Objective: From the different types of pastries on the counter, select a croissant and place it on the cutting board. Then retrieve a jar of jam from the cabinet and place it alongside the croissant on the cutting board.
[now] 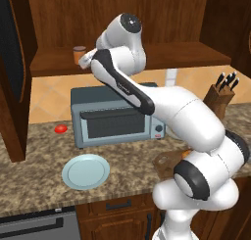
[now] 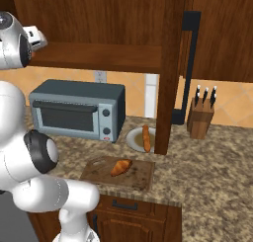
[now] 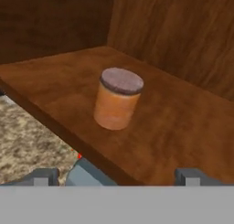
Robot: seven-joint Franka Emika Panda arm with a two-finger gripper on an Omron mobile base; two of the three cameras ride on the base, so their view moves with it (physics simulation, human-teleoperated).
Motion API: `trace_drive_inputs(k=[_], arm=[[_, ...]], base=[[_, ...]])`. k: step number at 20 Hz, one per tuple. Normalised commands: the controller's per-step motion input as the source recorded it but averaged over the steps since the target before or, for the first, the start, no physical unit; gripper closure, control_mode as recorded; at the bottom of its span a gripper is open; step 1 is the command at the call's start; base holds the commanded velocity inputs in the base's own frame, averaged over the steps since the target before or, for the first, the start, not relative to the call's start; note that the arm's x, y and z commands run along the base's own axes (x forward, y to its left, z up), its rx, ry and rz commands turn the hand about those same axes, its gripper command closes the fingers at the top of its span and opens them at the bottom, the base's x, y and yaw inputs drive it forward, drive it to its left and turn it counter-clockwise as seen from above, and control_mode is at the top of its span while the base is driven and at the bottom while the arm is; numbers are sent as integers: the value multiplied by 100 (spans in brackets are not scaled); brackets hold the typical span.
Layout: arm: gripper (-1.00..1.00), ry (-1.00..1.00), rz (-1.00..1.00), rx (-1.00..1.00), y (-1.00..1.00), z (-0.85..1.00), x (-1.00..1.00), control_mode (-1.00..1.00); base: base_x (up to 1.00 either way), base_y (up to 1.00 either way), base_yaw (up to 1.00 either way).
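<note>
Left base view: my own white arm fills the foreground, rising past the light blue plate (image 1: 86,172) and bending over the toaster oven (image 1: 117,115) toward the cabinet (image 1: 122,58) shelf above it. The jar of jam (image 1: 79,54) stands upright on that shelf, above the oven's left end, with my claw (image 1: 87,60) just beside it. A small red object (image 1: 61,129) lies on the counter (image 1: 34,175) left of the oven.

Right base view: the croissant (image 2: 121,167) already rests on the cutting board (image 2: 141,179), in front of the oven's right end. The longer stick pastry (image 2: 146,138) sits on a plate (image 2: 133,137) to the oven's right, a knife block (image 2: 200,118) farther right.

Hand view: my two fingertips (image 3: 42,176) stand wide apart, empty, framing the shelf edge. The jar stands ahead of them, centred between them, untouched.

As I judge it, the step is the reach. I should keep the jar centred, advance level above the shelf lip, and close on its body below the lid, not the lid itself.
</note>
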Motion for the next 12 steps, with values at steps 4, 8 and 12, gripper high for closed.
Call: trace_drive_inputs(k=[4,8,12], arm=[[-100,7,-22,15,5,33,37,-100],[-100,9,-13,4,32,18,23,-100],[-100,11,-1,0,40,1,28,-100]], base=[[0,0,0],[0,0,0],[0,0,0]])
